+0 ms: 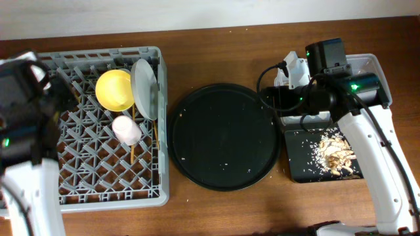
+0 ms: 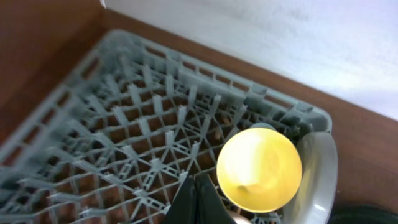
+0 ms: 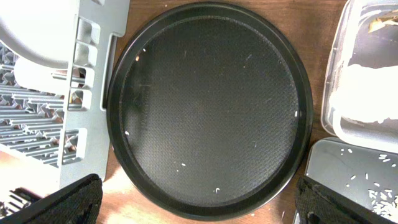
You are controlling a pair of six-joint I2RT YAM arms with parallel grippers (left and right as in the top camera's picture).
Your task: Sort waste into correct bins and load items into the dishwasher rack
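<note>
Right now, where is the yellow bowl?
In the overhead view, the yellow bowl sits in the dishwasher rack on the left, near its far edge, beside the plate and just behind the pink cup.

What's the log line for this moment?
rack: bowl, plate, pink cup in | black bin: scraps | left hand: shut | right hand: open

Counts:
- dishwasher rack [image 1: 85, 177]: 1
- yellow bowl [image 1: 113, 90]: 1
- plate [image 1: 144, 88]: 1
- cups: 1, the pink cup [image 1: 126, 129]
- chopsticks [image 1: 155, 141]: 2 thin wooden sticks among the pegs
- round black tray [image 1: 223, 137]: 1
- bins: 2, a clear tub [image 3: 336, 93] and a black rectangular tray [image 1: 302, 164]
- napkin [image 3: 367, 93]: 1
- brown-gold wrapper [image 3: 379, 25]: 1, only an edge shows
- food scraps [image 1: 335, 152]: 1 heap, plus loose grains too small to count
- arms: 2, the left arm [image 1: 26, 98] and the right arm [image 1: 367, 137]
</note>
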